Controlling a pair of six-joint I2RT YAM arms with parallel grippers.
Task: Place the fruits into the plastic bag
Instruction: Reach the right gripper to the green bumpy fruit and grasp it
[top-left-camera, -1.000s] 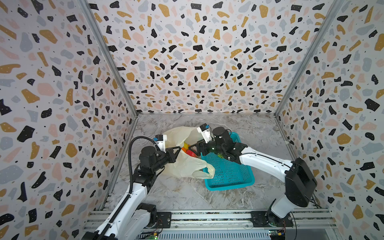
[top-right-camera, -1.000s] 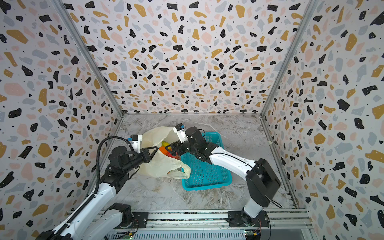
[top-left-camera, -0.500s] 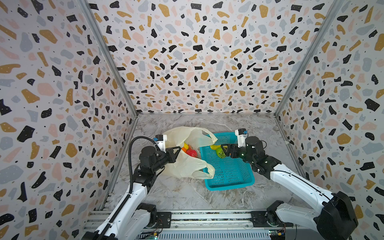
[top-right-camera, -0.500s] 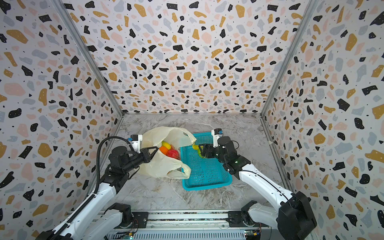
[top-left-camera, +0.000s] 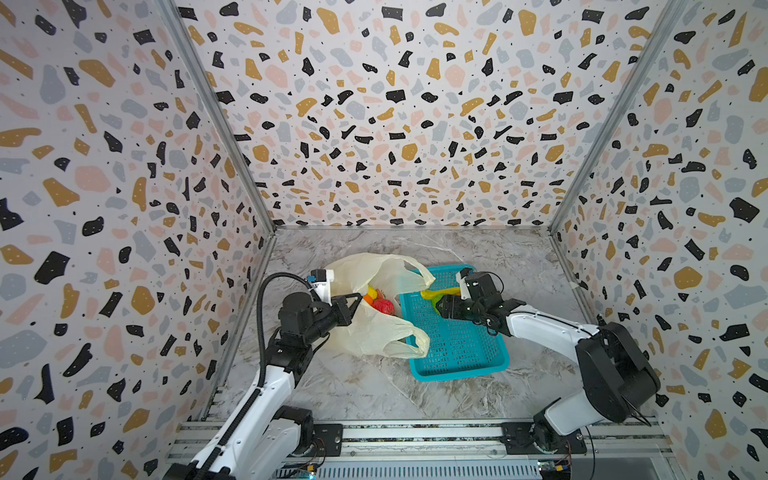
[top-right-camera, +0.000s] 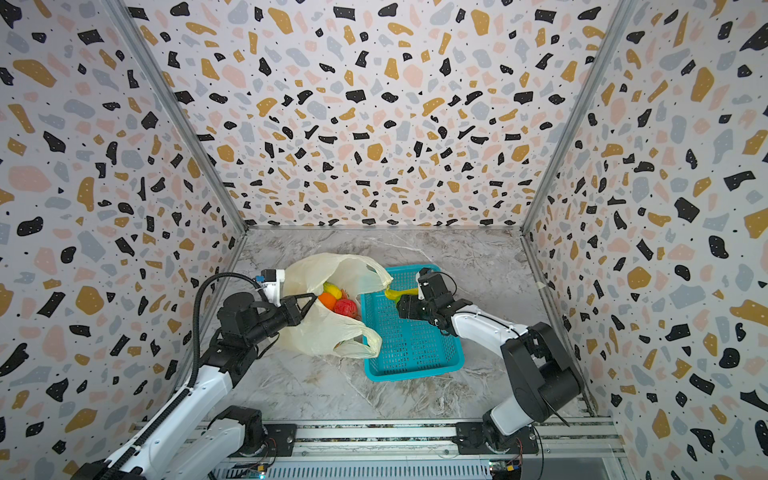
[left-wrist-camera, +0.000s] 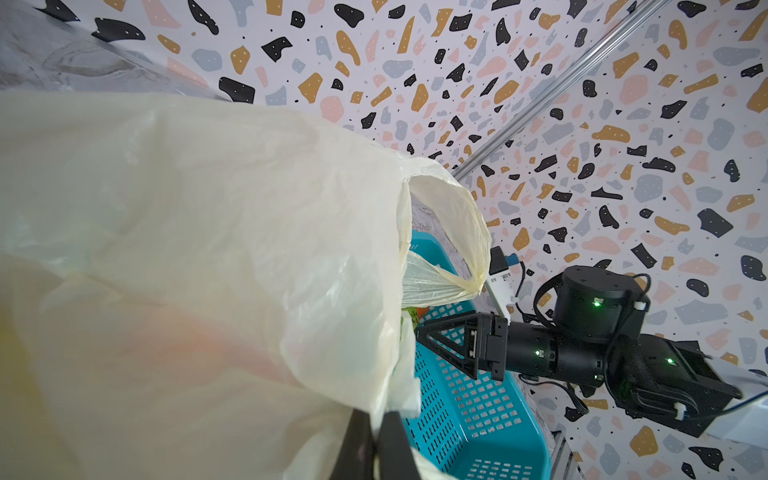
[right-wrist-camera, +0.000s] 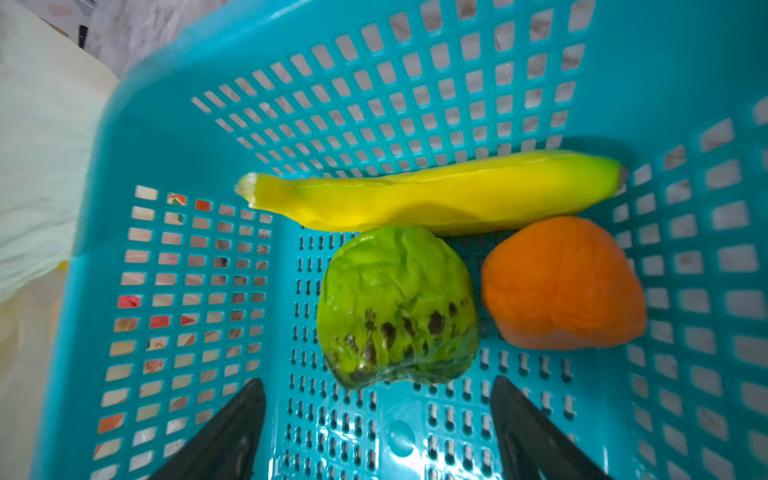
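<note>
The left pincer (top-left-camera: 356, 297) is clamped on the rim of the bag (top-left-camera: 376, 332), lifting its mouth open toward the basket (top-left-camera: 457, 357). The right pincer (right-wrist-camera: 376, 384) stands wide and empty, low over the basket's far end. It points at a green fruit (right-wrist-camera: 395, 307) (dark-speckled), a banana (right-wrist-camera: 436, 199) and an orange piece (right-wrist-camera: 561, 286) lying together there. The bag lies on the table (top-left-camera: 353, 390); in it show a red ball (top-left-camera: 383, 306), an orange (top-right-camera: 327, 299) and a yellow fruit (top-right-camera: 333, 288).
</note>
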